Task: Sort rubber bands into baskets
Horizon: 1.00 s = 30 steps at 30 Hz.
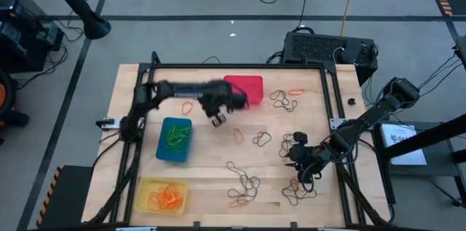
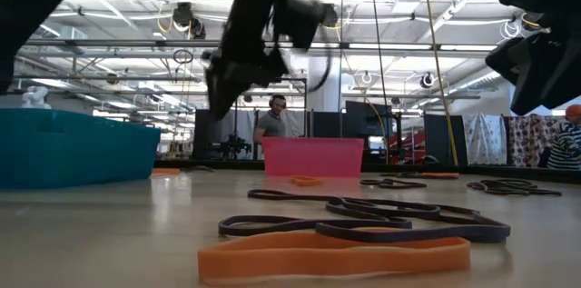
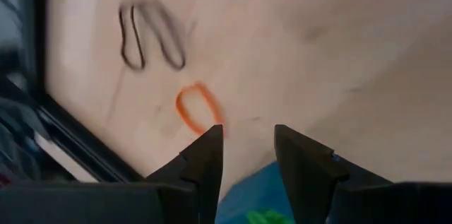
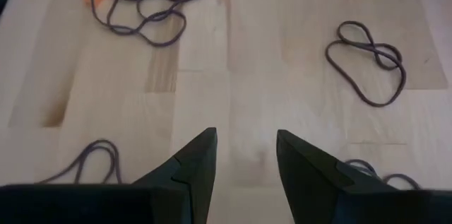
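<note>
My left gripper [image 1: 218, 119] hangs open above the table between the red basket [image 1: 245, 89] and the blue basket [image 1: 175, 141], with nothing between its fingers [image 3: 247, 136]. The blue basket holds green rubber bands [image 1: 177, 138]; the yellow basket [image 1: 162, 196] holds orange ones. An orange band [image 3: 197, 107] and a dark band [image 3: 151, 34] lie flat on the wood below my left gripper. My right gripper [image 1: 304, 173] waits open and empty [image 4: 245, 139] above the table's right side, over loose dark bands [image 4: 366, 61].
Loose dark and orange bands lie scattered over the table's middle and right [image 1: 243, 184], [image 1: 280, 100], [image 1: 238, 135]. An orange band [image 2: 331, 256] and dark ones [image 2: 363, 220] lie near the front edge. A black frame [image 1: 331, 92] borders the table. A person [image 2: 272, 124] stands in the room behind.
</note>
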{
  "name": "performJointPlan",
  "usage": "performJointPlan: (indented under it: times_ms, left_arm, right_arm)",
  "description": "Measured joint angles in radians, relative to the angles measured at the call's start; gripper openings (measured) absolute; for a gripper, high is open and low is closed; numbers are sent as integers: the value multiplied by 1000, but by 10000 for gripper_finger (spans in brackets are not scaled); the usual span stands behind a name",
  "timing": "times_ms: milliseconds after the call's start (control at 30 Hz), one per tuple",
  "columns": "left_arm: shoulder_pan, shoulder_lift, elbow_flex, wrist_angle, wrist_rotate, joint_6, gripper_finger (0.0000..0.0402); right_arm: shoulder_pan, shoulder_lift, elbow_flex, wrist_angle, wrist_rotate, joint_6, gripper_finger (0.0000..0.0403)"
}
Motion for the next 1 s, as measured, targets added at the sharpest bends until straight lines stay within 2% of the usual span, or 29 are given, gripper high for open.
performJointPlan:
  times_ms: [200, 467, 633, 1000]
  left_arm:
    - [175, 1, -145, -5, 144, 62, 136]
    - [199, 0, -281, 95, 190, 141, 136]
    - [222, 1, -338, 168, 173, 159, 136]
    - [234, -62, -328, 306, 136, 237, 136]
  right_arm:
    - [0, 0, 0, -47, -6, -39, 141]
    - [0, 0, -16, -72, 23, -81, 141]
    - [0, 0, -50, -53, 22, -83, 141]
    - [0, 0, -56, -42, 18, -53, 141]
